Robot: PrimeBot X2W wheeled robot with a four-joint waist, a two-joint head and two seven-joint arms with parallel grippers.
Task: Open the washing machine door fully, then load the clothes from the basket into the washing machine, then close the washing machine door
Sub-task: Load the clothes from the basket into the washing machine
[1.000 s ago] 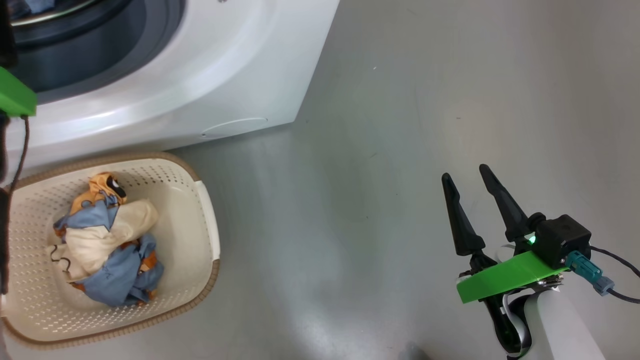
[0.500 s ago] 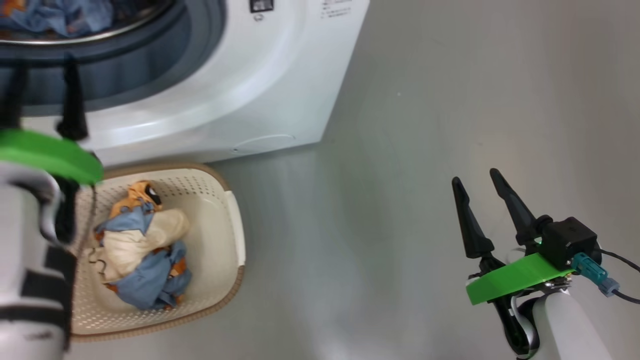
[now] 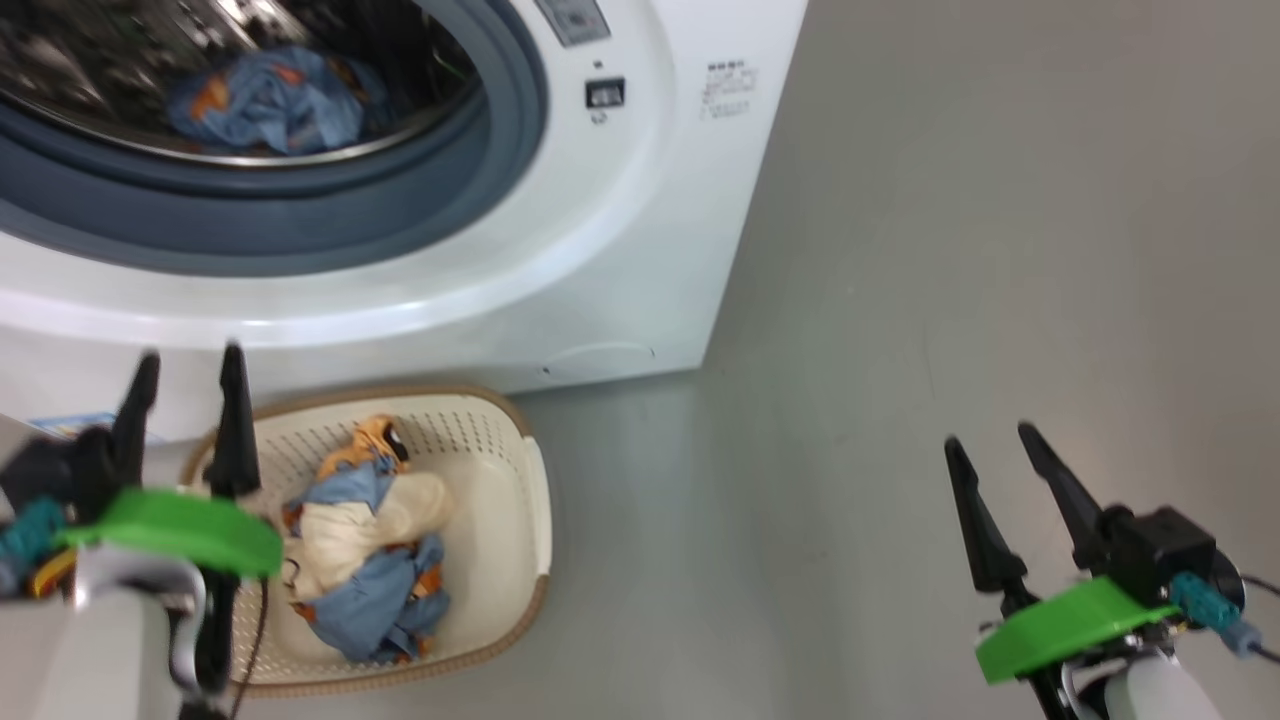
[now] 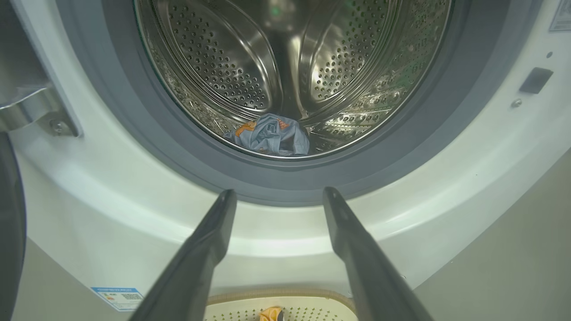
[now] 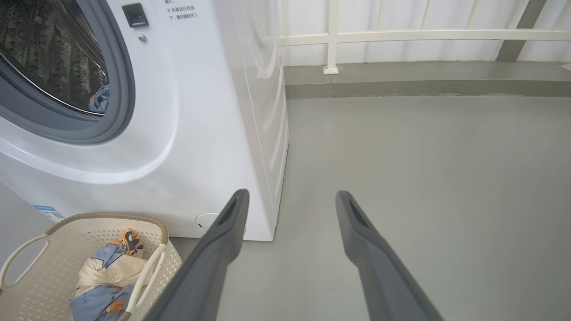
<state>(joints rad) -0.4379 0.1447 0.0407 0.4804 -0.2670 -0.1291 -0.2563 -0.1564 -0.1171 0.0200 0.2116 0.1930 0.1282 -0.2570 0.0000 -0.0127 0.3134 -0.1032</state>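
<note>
One garment (image 3: 265,100) of blue cloth with orange print lies inside the washing machine (image 3: 620,250) in the head view. A crumpled heap of clothes (image 3: 370,540), blue, cream and orange, sits in the basket (image 3: 538,500). The basket stands on the floor (image 3: 850,300) just in front of the machine, probably so that each carry is short. The left gripper (image 3: 190,365) hangs over the basket's left side, fingers spread and holding nothing. The right gripper (image 3: 988,440) is well apart over bare grey floor, likewise spread and empty, seemingly kept out of the way.

From the left wrist, the fingers point at the machine's mouth. It shows a shiny steel drum (image 4: 232,67) punched with small holes and ringed by a matte grey rubber seal (image 4: 147,138). A metal hinge (image 4: 31,107) and a dark curved edge at the far left suggest the door (image 4: 9,214) stands wide open.

From the right wrist, the basket shows cream plastic walls dotted with holes, a brown woven-look rim and a white loop handle (image 5: 20,261). A white railing (image 5: 401,35) runs along behind.
</note>
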